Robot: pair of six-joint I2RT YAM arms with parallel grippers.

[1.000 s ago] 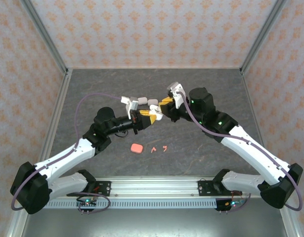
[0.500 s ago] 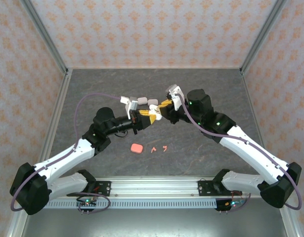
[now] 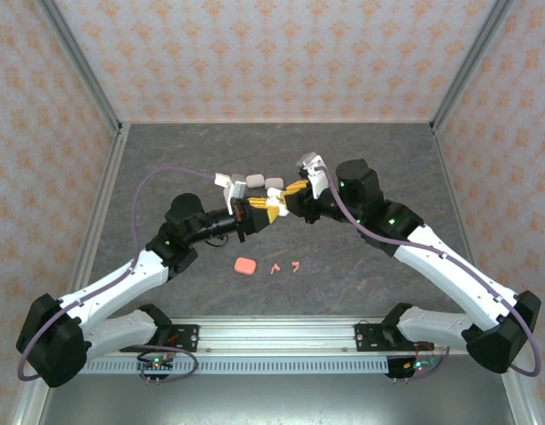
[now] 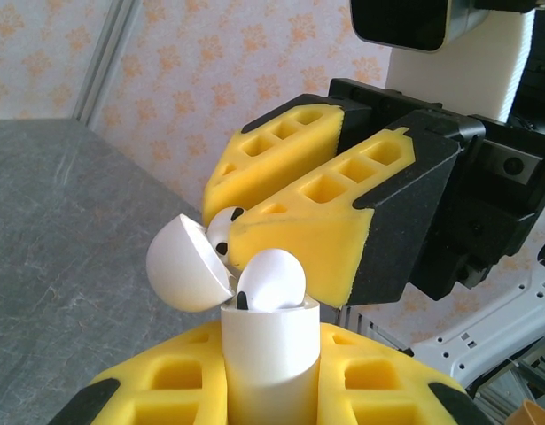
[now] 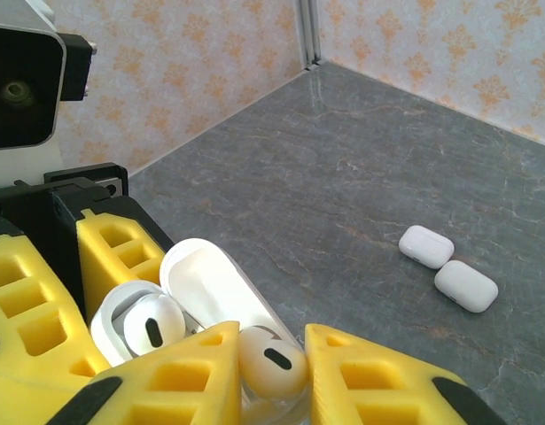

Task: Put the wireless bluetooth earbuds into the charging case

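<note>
Right end effector point(image 5: 272, 341), earbud point(image 5: 274, 365) nearer case point(image 4: 270, 354)

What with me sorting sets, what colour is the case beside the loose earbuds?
Coral-pink case, clearest in the top view.

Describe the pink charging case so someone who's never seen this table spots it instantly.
On the dark grey table, look at the near part, between the bases and where the two arms meet. The pink case lies there; the pink earbuds to its right are tiny hooks, and the other cases are white.
</note>
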